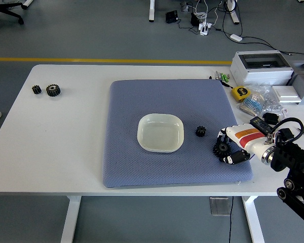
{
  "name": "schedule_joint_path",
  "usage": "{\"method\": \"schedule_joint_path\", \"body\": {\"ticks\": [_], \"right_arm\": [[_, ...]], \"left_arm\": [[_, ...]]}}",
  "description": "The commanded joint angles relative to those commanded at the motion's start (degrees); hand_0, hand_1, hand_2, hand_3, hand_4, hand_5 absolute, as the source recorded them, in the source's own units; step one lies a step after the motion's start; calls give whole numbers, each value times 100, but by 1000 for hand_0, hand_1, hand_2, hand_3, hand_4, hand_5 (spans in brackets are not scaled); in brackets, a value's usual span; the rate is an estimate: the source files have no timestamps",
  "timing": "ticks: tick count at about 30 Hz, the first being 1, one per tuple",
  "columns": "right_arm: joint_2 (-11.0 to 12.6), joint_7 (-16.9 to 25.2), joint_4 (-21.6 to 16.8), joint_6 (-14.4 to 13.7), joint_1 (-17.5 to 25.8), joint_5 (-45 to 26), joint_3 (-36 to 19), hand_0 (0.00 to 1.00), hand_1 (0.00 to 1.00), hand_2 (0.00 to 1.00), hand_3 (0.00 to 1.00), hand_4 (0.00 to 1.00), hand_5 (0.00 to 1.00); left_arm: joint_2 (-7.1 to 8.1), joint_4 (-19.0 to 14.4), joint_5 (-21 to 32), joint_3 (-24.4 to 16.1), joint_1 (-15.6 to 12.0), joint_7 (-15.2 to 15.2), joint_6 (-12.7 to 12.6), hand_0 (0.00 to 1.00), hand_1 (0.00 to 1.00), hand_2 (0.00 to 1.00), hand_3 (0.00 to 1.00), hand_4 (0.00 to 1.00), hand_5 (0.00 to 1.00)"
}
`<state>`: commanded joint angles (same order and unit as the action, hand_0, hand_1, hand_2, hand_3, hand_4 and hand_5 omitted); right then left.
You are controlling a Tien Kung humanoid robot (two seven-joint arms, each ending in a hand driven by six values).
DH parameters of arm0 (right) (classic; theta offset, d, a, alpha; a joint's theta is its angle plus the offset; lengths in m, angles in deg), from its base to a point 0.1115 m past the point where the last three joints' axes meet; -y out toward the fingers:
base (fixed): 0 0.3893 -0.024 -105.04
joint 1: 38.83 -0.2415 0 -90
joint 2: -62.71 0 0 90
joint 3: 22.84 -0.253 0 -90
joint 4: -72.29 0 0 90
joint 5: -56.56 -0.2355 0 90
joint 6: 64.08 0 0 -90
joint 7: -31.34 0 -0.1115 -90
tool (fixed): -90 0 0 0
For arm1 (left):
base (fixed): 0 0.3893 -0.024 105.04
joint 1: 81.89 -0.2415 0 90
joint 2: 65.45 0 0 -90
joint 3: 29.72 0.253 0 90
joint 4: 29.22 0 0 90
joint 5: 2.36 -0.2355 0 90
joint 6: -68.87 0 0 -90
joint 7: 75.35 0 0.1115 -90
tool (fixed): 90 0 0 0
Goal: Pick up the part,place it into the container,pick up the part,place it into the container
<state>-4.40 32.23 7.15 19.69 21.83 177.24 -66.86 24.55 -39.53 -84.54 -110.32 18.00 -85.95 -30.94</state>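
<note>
A large black gear (221,148) lies on the blue-grey mat (142,101), right of the white square dish (160,132). My right hand (228,147) reaches in from the right with its fingers curled around that gear, which still rests on the mat. A smaller black gear (200,131) sits free between the dish and the hand. The dish holds nothing. Two more black gears, a small one (36,89) and a larger one (53,90), lie on the bare table at the far left. My left arm is out of view.
At the table's right end stand a white box (261,67), a yellow tape measure (238,92), a bag of small parts (258,103) and cables. The mat's front right corner lies just under my right wrist.
</note>
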Motion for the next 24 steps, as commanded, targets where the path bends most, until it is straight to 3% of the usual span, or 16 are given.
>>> {"method": "schedule_joint_path", "body": {"ticks": [7,15,19,24], "right_arm": [[65,54,-190,-133,7,33,-55,326,431,457,505,845,55],[127,-18,-621,-96,-76,101,-78,321,425,455,507,861,54],[96,-67,-846,-59,-313,103,88,330,427,455,509,853,38],[-23,-168,-863,93,-734,-18,455,332,427,458,510,840,30]], "left_arm": [[0,0,7,8,9,1,0,655,654,639,558,581,524],[0,0,31,15,16,7,2,655,654,639,558,581,524],[0,0,24,0,23,4,3,654,654,637,557,581,524],[0,0,38,-2,30,-7,-6,655,654,637,556,581,523]]}}
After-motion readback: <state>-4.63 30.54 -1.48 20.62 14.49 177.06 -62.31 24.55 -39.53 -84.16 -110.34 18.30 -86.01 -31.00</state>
